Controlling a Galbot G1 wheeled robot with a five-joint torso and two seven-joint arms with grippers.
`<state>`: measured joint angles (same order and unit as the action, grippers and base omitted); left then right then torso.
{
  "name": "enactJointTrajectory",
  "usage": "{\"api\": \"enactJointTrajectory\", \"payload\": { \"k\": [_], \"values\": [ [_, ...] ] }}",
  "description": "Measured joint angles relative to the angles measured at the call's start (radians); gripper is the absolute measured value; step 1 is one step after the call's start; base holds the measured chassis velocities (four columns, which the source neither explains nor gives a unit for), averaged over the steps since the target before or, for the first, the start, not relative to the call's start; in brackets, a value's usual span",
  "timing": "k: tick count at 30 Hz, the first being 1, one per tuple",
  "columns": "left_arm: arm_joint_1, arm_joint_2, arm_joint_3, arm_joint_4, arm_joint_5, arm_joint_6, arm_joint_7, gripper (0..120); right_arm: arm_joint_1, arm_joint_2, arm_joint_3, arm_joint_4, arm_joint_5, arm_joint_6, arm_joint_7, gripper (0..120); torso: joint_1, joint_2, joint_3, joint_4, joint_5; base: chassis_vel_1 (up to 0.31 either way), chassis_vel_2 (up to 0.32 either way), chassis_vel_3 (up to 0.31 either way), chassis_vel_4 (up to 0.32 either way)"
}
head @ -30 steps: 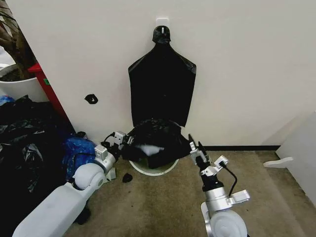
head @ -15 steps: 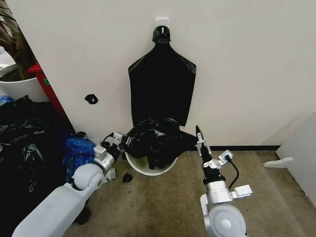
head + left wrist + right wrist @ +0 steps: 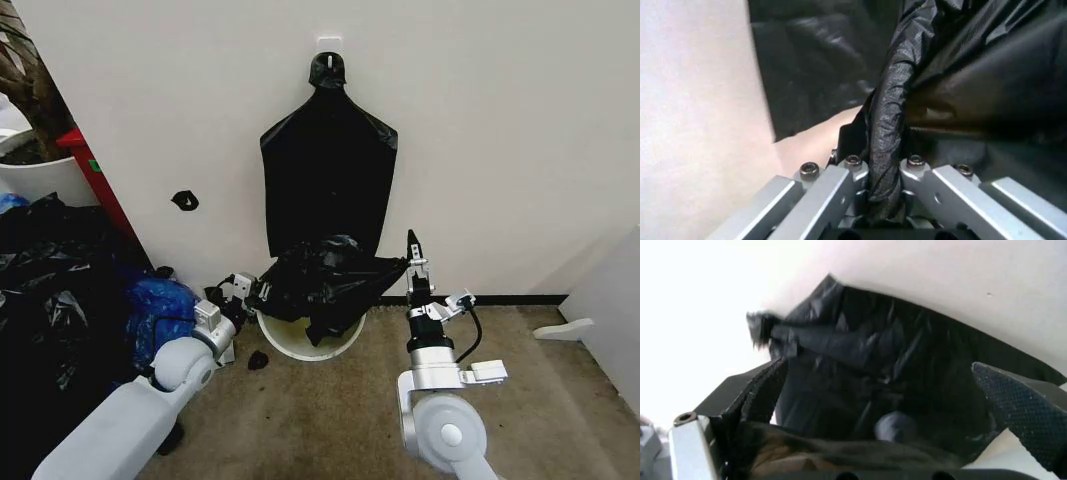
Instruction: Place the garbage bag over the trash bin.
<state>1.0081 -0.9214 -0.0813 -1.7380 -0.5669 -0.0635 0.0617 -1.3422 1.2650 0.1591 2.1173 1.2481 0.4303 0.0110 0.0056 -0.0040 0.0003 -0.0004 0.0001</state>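
Because the floppy black garbage bag (image 3: 325, 282) has to be opened out before it can go over the rim, it is drawn between the two arms above the trash bin (image 3: 305, 343), which stands on the floor against the wall. Most of the film hangs bunched over the bin's mouth, with one flap drooping inside and the near rim bare, so I judge the covering only partly done. Behind it, a flat smooth bag (image 3: 327, 175) hangs from a wall hook (image 3: 328, 43), apart from the work, and a heap of black and blue bags (image 3: 70, 290) lies to the left.

At the bag's left edge, the left gripper (image 3: 243, 291) sits low beside the bin; its wrist view shows its jaws pinching a twisted rope of the plastic, anchoring that side. On the right, the right gripper (image 3: 413, 262) points upward with the bag's edge stretched taut to it; its wrist view shows its jaws spread, with the film draped across the gap and caught at one finger (image 3: 753, 395).
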Motion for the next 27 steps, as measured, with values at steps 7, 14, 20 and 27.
{"api": "enactJointTrajectory", "payload": {
  "k": [7, 14, 20, 27],
  "values": [
    [0.016, -0.023, 0.012, -0.035, 0.022, -0.014, 0.004, 1, 0.037, -0.019, -0.015, -0.188, -0.116, 0.018, -0.309, 100, 0.000, 0.000, 0.000, -0.0001, 0.0002, 0.000, 0.000, 0.000, 0.000],
    [0.024, -0.014, 0.010, -0.021, 0.091, -0.014, -0.034, 1, 0.027, -0.053, 0.026, -0.316, -0.220, 0.018, -0.648, 100, 0.000, 0.000, 0.000, 0.0001, 0.0002, 0.000, 0.000, 0.000, 0.000],
    [0.016, -0.018, 0.007, -0.002, 0.099, 0.003, -0.079, 1, -0.001, -0.089, 0.102, -0.401, -0.274, 0.020, -0.944, 100, 0.000, 0.000, 0.000, -0.0002, 0.0000, 0.000, 0.000, 0.000, 0.000],
    [0.009, -0.027, 0.004, 0.003, 0.097, 0.015, -0.102, 1, -0.024, -0.082, 0.128, -0.397, -0.355, 0.018, -1.111, 100, 0.000, 0.000, 0.000, 0.0001, 0.0001, 0.000, 0.000, 0.000, 0.000]
  ]
}}
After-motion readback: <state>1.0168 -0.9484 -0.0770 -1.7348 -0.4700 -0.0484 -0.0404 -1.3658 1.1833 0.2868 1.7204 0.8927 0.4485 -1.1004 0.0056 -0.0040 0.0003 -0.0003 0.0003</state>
